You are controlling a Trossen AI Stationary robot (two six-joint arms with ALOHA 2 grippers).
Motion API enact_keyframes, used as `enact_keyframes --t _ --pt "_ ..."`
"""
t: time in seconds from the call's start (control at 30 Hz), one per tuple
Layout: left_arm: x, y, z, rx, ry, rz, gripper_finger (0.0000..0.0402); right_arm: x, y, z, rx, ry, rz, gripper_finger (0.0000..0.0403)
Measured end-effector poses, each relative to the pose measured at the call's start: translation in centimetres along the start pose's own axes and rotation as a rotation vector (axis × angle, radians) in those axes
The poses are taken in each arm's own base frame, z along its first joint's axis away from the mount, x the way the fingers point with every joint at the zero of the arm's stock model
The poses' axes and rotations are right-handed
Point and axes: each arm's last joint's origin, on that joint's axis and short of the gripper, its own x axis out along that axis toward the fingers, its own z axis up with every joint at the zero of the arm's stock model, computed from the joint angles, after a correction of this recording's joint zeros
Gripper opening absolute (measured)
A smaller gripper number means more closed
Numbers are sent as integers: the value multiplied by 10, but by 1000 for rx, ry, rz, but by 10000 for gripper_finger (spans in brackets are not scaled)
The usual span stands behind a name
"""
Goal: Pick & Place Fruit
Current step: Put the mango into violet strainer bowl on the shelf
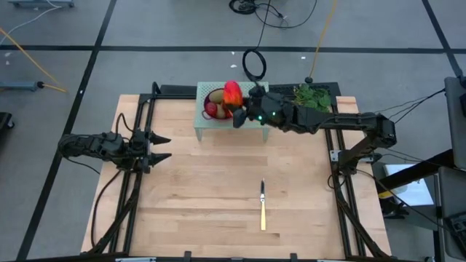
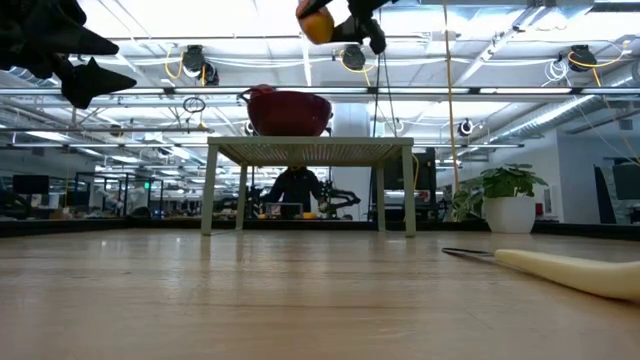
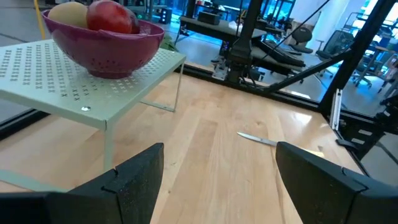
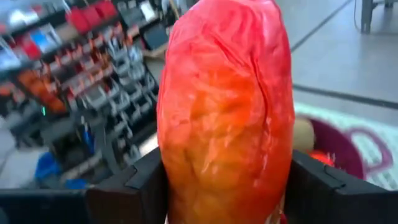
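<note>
Holding: right gripper [image 1: 239, 110] clamps the red-orange-yellow oblong fruit [image 1: 232, 93] above the bowl, over the far middle of the table.
Table [image 1: 218, 189]: pale wood planks with a dark frame along both sides; the largest thing in view.
Right arm [image 1: 335, 121]: reaches from the right side across toward the stand, stretched nearly level.
Left arm [image 1: 87, 145]: waits at the left edge of the table, well apart from the stand.
Stand [image 1: 206, 124]: pale green perforated shelf on thin legs, at the far middle of the table; the bowl sits on it.
Plant [image 1: 312, 96]: small green potted plant just beside the stand, under the right arm in the high view.
Bowl [image 3: 112, 53]: purple perforated colander; inside show a dark red ball [image 3: 111, 15] and a brown-green oval [image 3: 67, 12], touching each other.
Oblong fruit, close: fills the right wrist view, upright between the two dark fingers [image 4: 134, 180], one pressing on each side. In the low view it hangs well above the bowl rim.
Left gripper [image 1: 159, 146]: jaws spread apart, nothing between them; points toward the table's middle.
Knife [image 1: 263, 207]: yellow handle, thin blade, flat on the near middle of the table, well apart from both grippers.
</note>
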Motion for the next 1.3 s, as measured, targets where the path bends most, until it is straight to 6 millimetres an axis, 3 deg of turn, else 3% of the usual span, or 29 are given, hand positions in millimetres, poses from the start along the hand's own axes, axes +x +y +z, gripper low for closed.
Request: enact_keyframes --t 0.17,0.5,0.83,1.3 --pt "0 0 0 -2 -5 0 310 4 -8 14 26 -80 2 223" --pt "0 4 2 -3 -48 141 310 20 -31 19 57 -45 28 227" --pt "0 4 2 -11 -47 140 310 39 -31 9 162 0 130 226" --pt "0 4 2 -13 -47 141 310 65 -38 -13 150 37 100 226"
